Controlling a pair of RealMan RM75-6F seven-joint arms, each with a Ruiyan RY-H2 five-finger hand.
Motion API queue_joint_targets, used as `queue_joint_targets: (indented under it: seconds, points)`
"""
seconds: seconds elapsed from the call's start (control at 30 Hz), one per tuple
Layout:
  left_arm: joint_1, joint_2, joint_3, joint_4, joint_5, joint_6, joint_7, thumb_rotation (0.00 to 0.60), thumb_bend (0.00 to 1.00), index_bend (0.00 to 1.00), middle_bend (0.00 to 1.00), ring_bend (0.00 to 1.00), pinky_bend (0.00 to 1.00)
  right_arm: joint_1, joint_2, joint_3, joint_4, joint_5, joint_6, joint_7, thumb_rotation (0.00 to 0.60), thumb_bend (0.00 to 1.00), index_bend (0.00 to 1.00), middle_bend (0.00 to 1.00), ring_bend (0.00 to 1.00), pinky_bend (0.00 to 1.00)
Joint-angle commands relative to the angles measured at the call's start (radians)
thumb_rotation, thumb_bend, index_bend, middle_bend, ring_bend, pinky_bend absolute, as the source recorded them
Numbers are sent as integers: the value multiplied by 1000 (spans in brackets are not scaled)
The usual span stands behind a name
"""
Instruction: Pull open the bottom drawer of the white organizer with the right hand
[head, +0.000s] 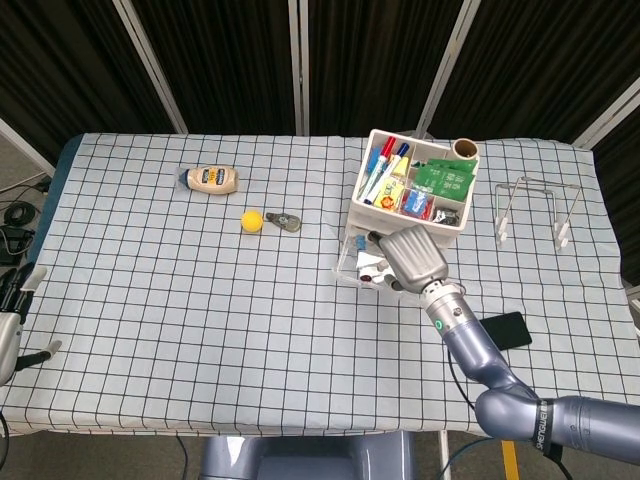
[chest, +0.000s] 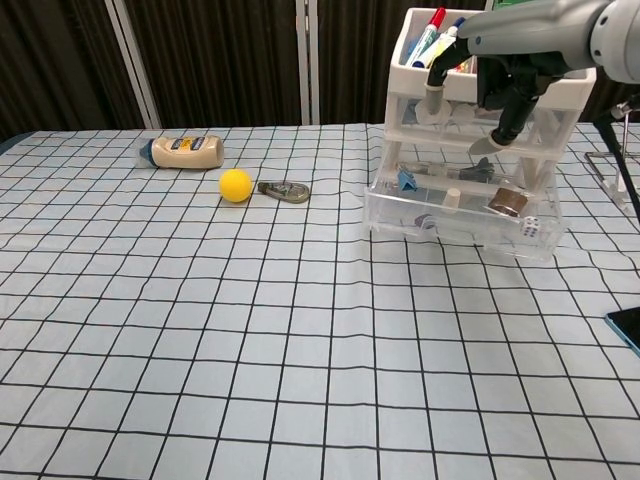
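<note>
Head view
Organizer: your white organizer (head: 410, 195) stands on the checked table (head: 200, 300), right of the middle, its top tray full of markers and green packets.
Bottom drawer: the bottom drawer (head: 358, 262) juts out toward you from the organizer's base, with small items lying in it.
Right hand: your right hand (head: 415, 258) hangs palm down over the front of that drawer, covering most of it; from here you cannot tell how the fingers lie.
Left hand: your left hand (head: 12, 318) shows at the left edge, off the table, fingers apart and holding nothing.
Other things: a mayonnaise bottle (head: 210, 179) lies on its side at the far left; a yellow ball (head: 252, 221) sits just beside a metal clip (head: 284, 222); a wire rack (head: 535, 212) stands to the right of the organizer; a black phone (head: 503, 330) lies near your right forearm.

Chest view
Organizer: the tiers are stacked upright, markers standing up from the top tray.
Bottom drawer: the clear drawer sticks out in front of the tiers above and rests on the cloth, holding a die, a brown roll and other small pieces.
Right hand: your hand is up at the level of the upper tiers, fingers (chest: 505, 128) hanging down, slightly curled and apart, gripping nothing and clear of the bottom drawer.
Other things: bottle, ball and clip lie in a row at the left.
</note>
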Motion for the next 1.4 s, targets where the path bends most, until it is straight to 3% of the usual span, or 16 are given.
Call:
queue_joint_targets:
  seconds: [0.03,0.37,0.7,1.03,1.4]
  points:
    - [-11,26,-6,-25,2,-10,8,600,18,0,0,0,0,31,13,-8,28,37,-26,-17,600,152,361,1000,986,922]
    - [-39,107,-11,-119,5,-45,44,600,18,0,0,0,0,122,32,-59,97,137,-98,-22,600,152,392,1000,988,922]
    - [-61,137,-20,-156,-26,-71,74,600,19,0,0,0,0,172,-48,-102,180,88,-113,36,600,152,489,1000,1000,921]
    - [-62,156,-17,-163,-41,-70,82,600,18,0,0,0,0,198,-126,-136,291,68,-143,98,600,149,460,1000,1000,921]
    - [-64,162,-16,-176,-51,-67,98,600,19,0,0,0,0,204,-150,-167,374,36,-155,136,600,128,455,1000,1000,920]
